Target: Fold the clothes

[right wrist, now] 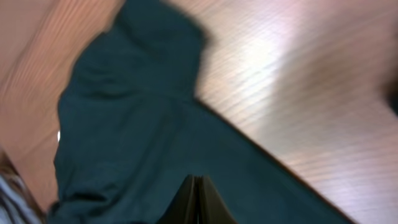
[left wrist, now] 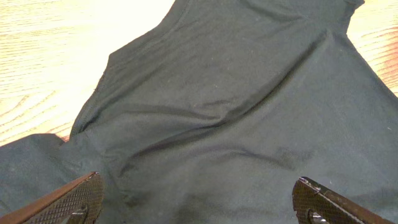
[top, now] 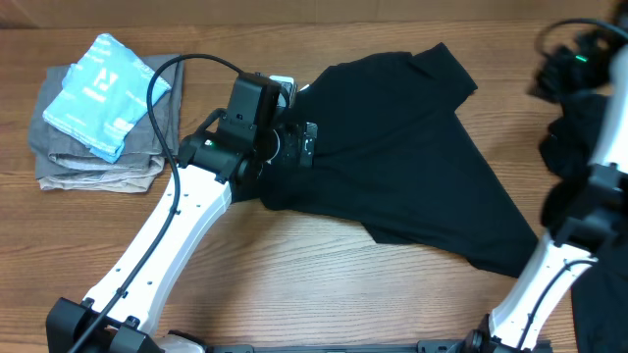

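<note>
A black T-shirt-like garment of the clothes (top: 392,157) lies spread and creased across the middle of the wooden table. My left gripper (top: 302,143) sits at its left edge, high over the fabric. In the left wrist view the left gripper (left wrist: 198,182) is wide open, with wrinkled black cloth (left wrist: 230,106) under the gap and nothing between the fingers. In the blurred right wrist view my right gripper (right wrist: 196,182) is shut with the fingers pressed together, high above the same garment (right wrist: 137,137), holding nothing. My right arm (top: 589,186) stands at the right edge.
A light-blue folded garment (top: 106,90) lies on a stack of grey folded garments (top: 93,157) at the back left. More dark cloth (top: 601,309) shows at the right edge. The left arm's cable (top: 162,108) loops near the stack. Bare wood (top: 324,284) lies in front.
</note>
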Robot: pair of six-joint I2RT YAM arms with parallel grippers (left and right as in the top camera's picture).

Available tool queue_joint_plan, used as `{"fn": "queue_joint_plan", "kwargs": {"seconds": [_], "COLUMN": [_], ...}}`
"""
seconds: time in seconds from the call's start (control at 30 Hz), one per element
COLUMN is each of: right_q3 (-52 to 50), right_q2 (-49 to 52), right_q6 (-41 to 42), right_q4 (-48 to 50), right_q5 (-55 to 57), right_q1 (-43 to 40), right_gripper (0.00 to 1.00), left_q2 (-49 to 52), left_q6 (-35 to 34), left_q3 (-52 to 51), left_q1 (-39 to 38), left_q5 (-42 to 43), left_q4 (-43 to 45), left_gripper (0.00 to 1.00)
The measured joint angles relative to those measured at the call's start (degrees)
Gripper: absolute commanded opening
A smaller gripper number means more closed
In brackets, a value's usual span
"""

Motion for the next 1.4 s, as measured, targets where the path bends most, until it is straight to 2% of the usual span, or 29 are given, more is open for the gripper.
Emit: {"fn": "queue_joint_plan", "kwargs": {"seconds": [0.1, 0.23, 0.63, 0.93, 1.4], "right_q3": [-0.07, -0.09, -0.15, -0.26, -0.22], "right_q2": [0.7, 3.87, 20.04, 24.24, 25.31], "right_q6": [-1.4, -2.97, -4.46, -4.48, -2.1], "right_q4": [8.2, 18.47, 37.81, 44.11, 50.69], "right_q5": [1.75, 2.75, 5.6, 7.06, 21.22], "right_q1": [7.3, 11.98, 13.6, 13.51, 13.68], "right_gripper": [0.04, 0.04, 0.04, 0.04, 0.06], "left_q2": [0.0, 0.0, 0.0, 0.0, 0.0], "left_q6": [0.0, 0.0, 0.0, 0.0, 0.02], "left_q3": [0.0, 0.0, -0.04, -0.04, -0.04], "left_q1": [0.0, 0.0, 0.0, 0.0, 0.0], "left_q5": [0.0, 0.0, 0.0, 0.0, 0.0], "left_q4": [-0.02, -0.02, -0.02, 0.0, 0.0], "left_gripper": [1.0, 1.0, 1.0, 1.0, 1.0]}}
